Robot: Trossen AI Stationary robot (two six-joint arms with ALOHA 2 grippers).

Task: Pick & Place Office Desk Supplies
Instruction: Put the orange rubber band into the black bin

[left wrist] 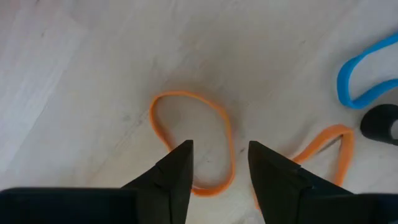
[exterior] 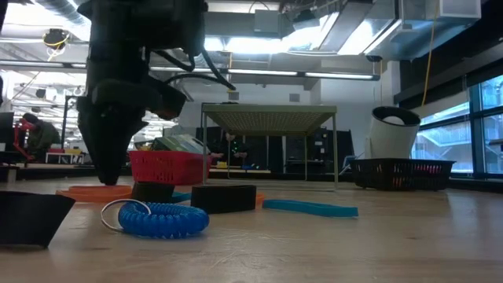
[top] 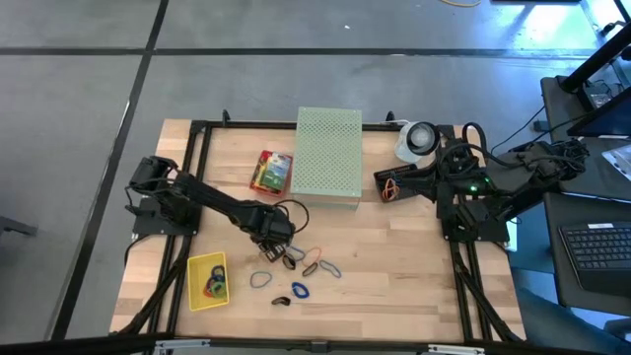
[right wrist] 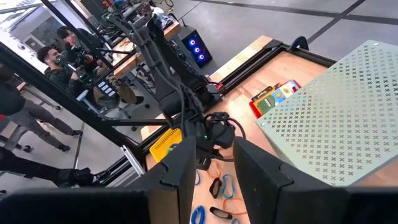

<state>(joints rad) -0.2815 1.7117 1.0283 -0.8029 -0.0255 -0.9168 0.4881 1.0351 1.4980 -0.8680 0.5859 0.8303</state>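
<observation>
Reaching down, the left gripper straddles an orange rubber band, fingers narrowly apart, gripping nothing.

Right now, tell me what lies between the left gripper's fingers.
In the left wrist view, the open left gripper straddles one side of an orange rubber-band loop lying flat on the bare wooden table; other bands lie nearby.

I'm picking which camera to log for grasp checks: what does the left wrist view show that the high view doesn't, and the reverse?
Only the left wrist view shows the left gripper open, its fingers straddling one side of an orange rubber band. Only the high view shows the yellow tray, the perforated box and the right gripper waiting beside that box. Both show the wooden table and a blue rubber band.
</observation>
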